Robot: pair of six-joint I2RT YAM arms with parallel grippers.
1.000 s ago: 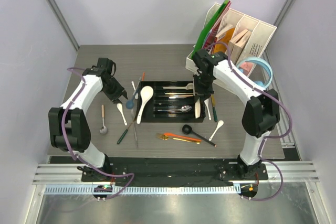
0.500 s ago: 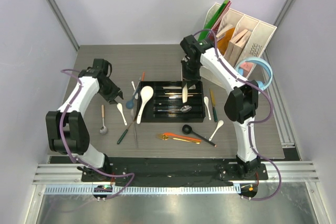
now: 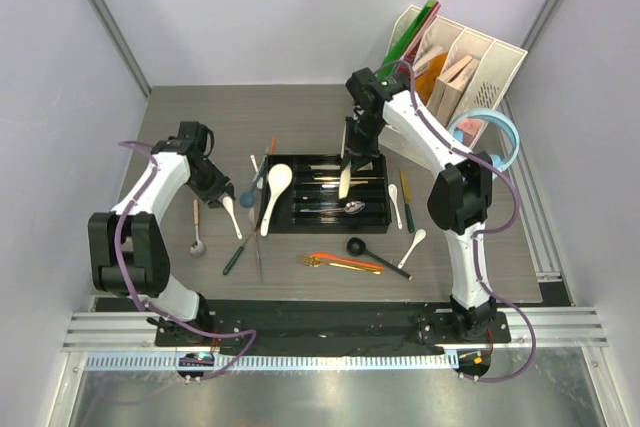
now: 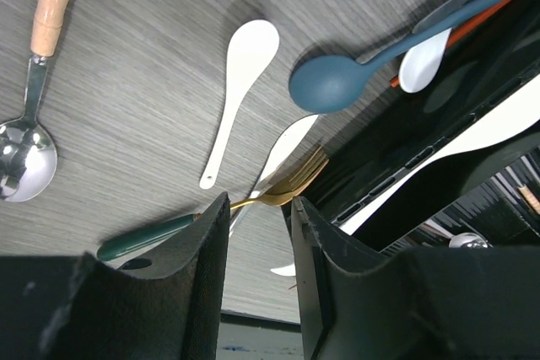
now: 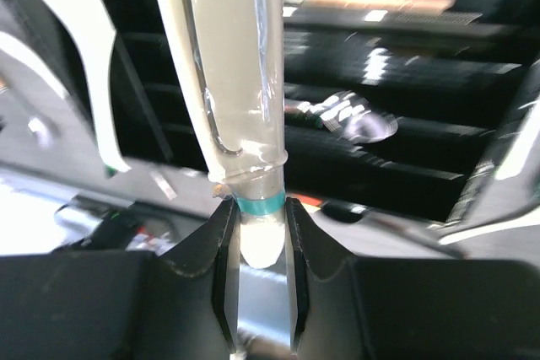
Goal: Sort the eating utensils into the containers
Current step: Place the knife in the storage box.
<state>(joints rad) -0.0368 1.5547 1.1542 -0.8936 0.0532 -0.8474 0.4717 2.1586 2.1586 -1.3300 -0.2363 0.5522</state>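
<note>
The right gripper (image 5: 257,206) is clamped on the end of a cream piece (image 5: 232,65) that has a green band. The piece hangs down from the gripper over the black tray (image 3: 330,230), near the tray's 12 o'clock edge. In the tray, toward 5 o'clock, lies a steel spoon (image 3: 352,208). Other pieces lie in the tray's long slots too, but they are too small to tell what they are.

The left gripper (image 4: 257,208) has its fingers apart and holds nothing. It is low over the worktop (image 3: 300,112), at 9 o'clock from the tray. Under the gap between its fingers you can see a gold fork (image 4: 287,185) with a green handle, lying flat. Next to the fork is a small white spoon (image 4: 240,82). A blue spoon (image 4: 333,86) lies just by the tray's 9 o'clock edge. A big white spoon (image 3: 275,192) lies across that same edge, partly in the tray and partly out. Farther toward 9 o'clock is a steel spoon with a wood handle (image 4: 25,145).

At 6 o'clock from the tray lie a gold fork, an orange piece (image 3: 345,260) and a black spoon (image 3: 365,250), close together. Another white spoon (image 3: 412,245) lies at 4 o'clock. At 3 o'clock, two more pieces lie side by side along the tray.
</note>
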